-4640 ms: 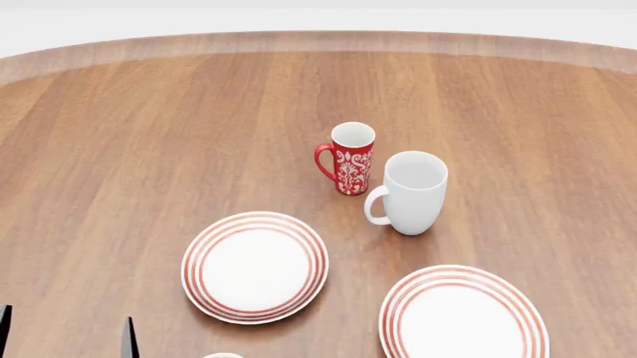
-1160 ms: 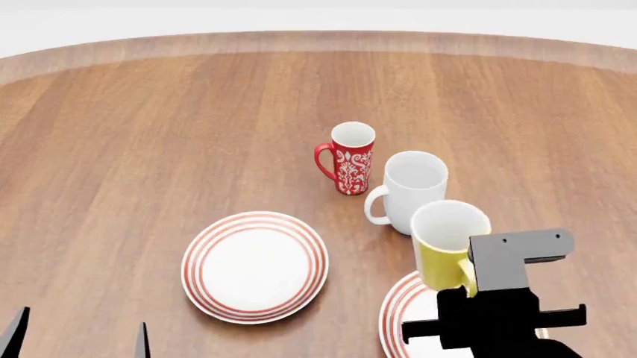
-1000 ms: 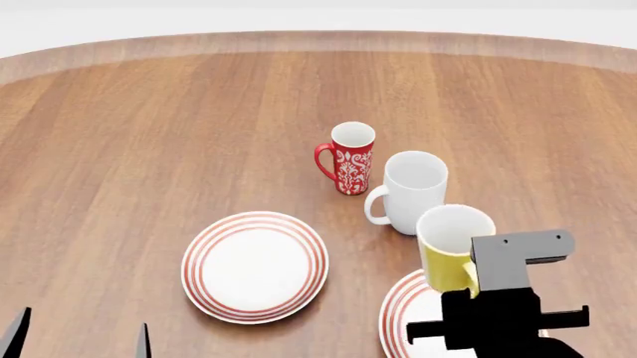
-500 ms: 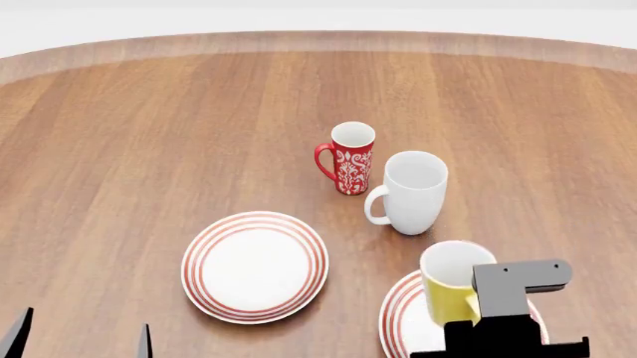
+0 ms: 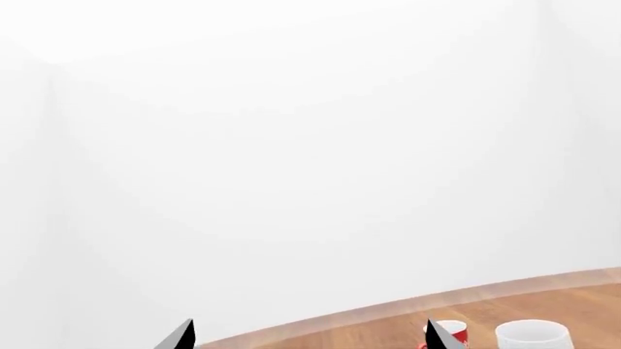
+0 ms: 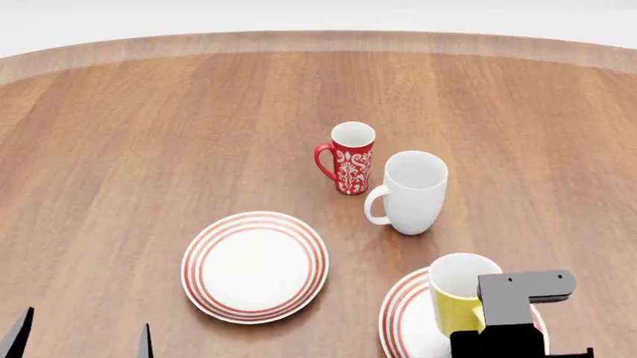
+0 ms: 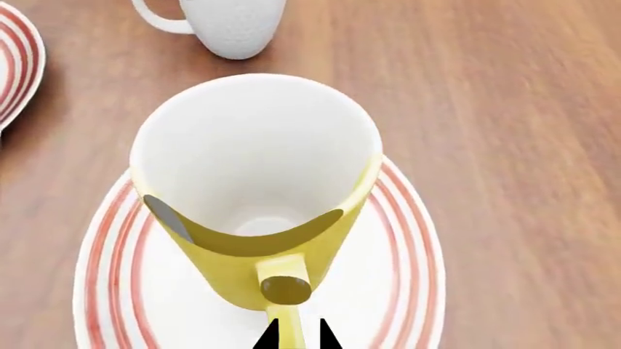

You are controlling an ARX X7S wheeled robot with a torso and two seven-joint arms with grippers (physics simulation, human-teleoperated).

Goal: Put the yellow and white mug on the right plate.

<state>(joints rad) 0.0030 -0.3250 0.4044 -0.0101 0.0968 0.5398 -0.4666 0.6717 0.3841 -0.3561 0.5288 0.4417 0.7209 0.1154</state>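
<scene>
The yellow and white mug (image 6: 458, 297) stands upright over the right plate (image 6: 402, 317), a white plate with red rings near the table's front right. My right gripper (image 6: 479, 319) is shut on the mug's yellow loop handle. In the right wrist view the yellow and white mug (image 7: 254, 196) fills the middle above the right plate (image 7: 408, 262), and the right gripper (image 7: 296, 334) pinches the handle between its dark fingertips. Whether the mug's base touches the plate is hidden. My left gripper (image 6: 82, 339) is open and holds nothing at the lower left, far from the mug.
A second ringed plate (image 6: 255, 266) lies left of the right plate. A tall white mug (image 6: 413, 192) and a slim red patterned mug (image 6: 350, 158) stand just behind the right plate. The left wrist view shows the open left gripper (image 5: 308, 338) and the table's far edge.
My right gripper has carried the yellow mug down and nearer, over the right plate. The left arm has barely moved.
</scene>
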